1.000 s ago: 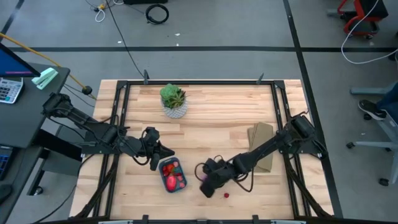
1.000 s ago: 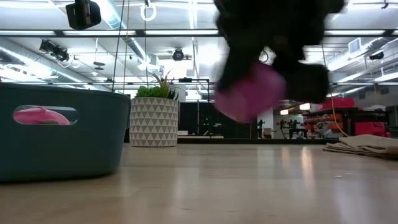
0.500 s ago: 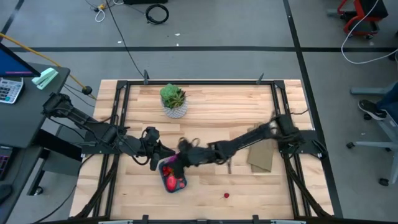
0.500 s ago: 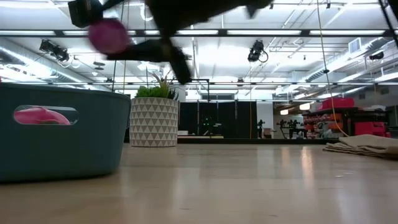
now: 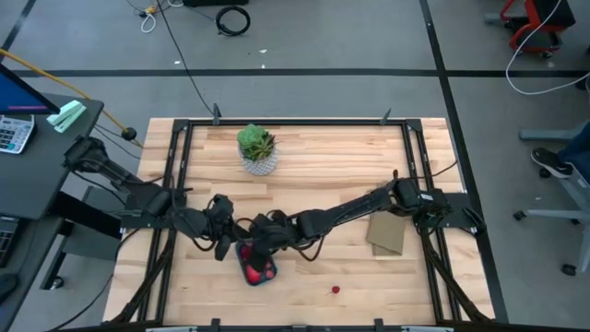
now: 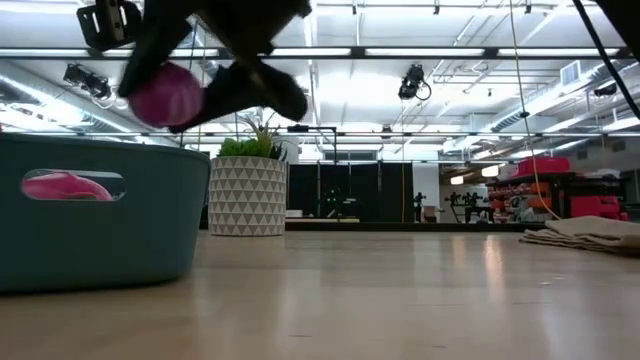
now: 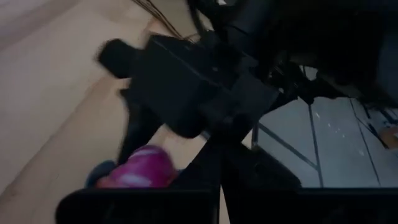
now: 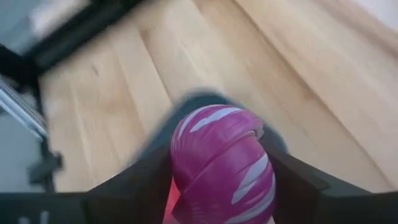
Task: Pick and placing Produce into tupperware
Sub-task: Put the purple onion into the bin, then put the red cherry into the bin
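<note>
The surface [image 5: 313,175] is a light wood-plank top with a dark metal frame along its edges. Directly on it: a green plant in a white patterned pot [image 5: 257,151] near the far edge, left of centre; a blue-teal tray [image 5: 257,267] toward the near edge, also left of centre, with red pieces inside; a flat tan cardboard-coloured piece [image 5: 388,232] on the right side; and 1 tiny red round piece [image 5: 335,289] lying alone near the front edge, well apart from the tray.

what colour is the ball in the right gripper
Purple-magenta with pale stripes; the ball shows best in the right wrist view.
</note>
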Available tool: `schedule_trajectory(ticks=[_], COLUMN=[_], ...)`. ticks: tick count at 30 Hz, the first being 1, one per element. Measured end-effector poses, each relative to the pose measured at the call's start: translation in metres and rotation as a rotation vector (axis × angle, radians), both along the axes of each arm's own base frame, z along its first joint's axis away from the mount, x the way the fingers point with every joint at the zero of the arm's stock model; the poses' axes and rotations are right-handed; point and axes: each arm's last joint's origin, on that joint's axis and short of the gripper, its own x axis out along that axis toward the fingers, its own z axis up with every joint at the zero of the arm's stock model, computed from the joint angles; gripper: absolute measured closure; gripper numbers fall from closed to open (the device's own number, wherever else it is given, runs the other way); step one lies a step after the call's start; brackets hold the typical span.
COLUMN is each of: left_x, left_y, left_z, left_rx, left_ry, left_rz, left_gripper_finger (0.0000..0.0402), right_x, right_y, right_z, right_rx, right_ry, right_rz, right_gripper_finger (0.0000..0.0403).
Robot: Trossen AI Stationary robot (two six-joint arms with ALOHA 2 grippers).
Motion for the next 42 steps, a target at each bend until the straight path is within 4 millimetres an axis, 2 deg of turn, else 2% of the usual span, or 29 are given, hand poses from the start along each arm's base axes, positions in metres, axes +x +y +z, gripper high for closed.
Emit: schedule_trajectory(ticks=[5, 11, 14, 22, 29, 37, 42], left_x=[-0.013, -0.035, -0.042, -0.044, -0.044, -0.043, -0.043], left_y=[0.004, 0.012, 0.014, 0.017, 0.017, 0.017, 0.017], left_z=[-0.003, -0.006, -0.005, -0.002, -0.002, -0.002, -0.002], left_rx=[-0.008, -0.014, -0.017, 0.002, 0.000, -0.007, -0.005], left_ry=[0.091, 0.222, 0.222, 0.198, 0.193, 0.186, 0.189], left_rz=[-0.002, 0.012, 0.030, 0.058, 0.059, 0.059, 0.059], left_gripper_finger=[0.0388, 0.0397, 0.0395, 0.0379, 0.0392, 0.0384, 0.0380], right_x=[-0.011, -0.009, -0.007, -0.003, -0.003, -0.002, -0.012], right_y=[-0.001, 0.001, 0.003, 0.020, 0.026, 0.018, 0.009], right_z=[-0.006, -0.005, -0.002, -0.023, -0.036, -0.032, -0.002], right_rx=[0.015, 0.068, 0.093, 0.096, 0.059, 0.061, 0.239], right_ry=[0.120, 0.103, 0.076, 0.081, 0.105, 0.110, 0.164], right_rz=[-0.037, -0.050, -0.012, 0.041, 0.092, 0.096, 0.129], right_gripper_finger=[0.0174, 0.0174, 0.0174, 0.0171, 0.0151, 0.0117, 0.0118])
